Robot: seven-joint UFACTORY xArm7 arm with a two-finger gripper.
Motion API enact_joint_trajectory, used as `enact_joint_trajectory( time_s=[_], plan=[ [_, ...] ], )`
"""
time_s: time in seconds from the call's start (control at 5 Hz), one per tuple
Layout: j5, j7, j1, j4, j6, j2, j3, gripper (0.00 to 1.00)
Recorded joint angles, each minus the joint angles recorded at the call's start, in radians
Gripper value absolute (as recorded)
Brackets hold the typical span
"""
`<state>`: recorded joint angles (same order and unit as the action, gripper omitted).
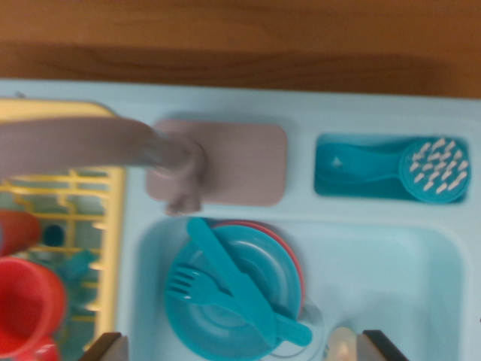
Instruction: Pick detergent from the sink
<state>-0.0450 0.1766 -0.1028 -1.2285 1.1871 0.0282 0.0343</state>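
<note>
The gripper [239, 347] is spread wide, holding nothing, above the light blue plastic sink [376, 263]. It looks like the reaching step. The pale, rounded detergent top [343, 342] peeks in at the near edge, right of the stacked blue plastic plates [225, 301]. Next it needs to go down over it.

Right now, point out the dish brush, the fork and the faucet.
dish brush [434, 170], wrist view, on its round bristled head
fork [197, 289], wrist view, on the neck just behind its tines
faucet [90, 141], wrist view, on the middle of its grey spout
</note>
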Motion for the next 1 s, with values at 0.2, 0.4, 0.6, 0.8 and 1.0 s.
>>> enact_joint_trajectory(
  time_s=[0.2, 0.4, 0.6, 0.8, 1.0],
  plan=[
    [-0.0035, 0.026, -0.0082, 0.047, -0.047, 0.007, 0.01, 0.0],
    [-0.0035, 0.026, -0.0082, 0.047, -0.047, 0.007, 0.01, 0.0],
    [-0.0071, 0.052, -0.0163, 0.094, -0.094, 0.013, 0.02, 0.0],
    [-0.0071, 0.052, -0.0163, 0.094, -0.094, 0.013, 0.02, 0.0],
    [-0.0105, 0.078, -0.0242, 0.14, -0.14, 0.02, 0.03, 0.0]
  ],
)
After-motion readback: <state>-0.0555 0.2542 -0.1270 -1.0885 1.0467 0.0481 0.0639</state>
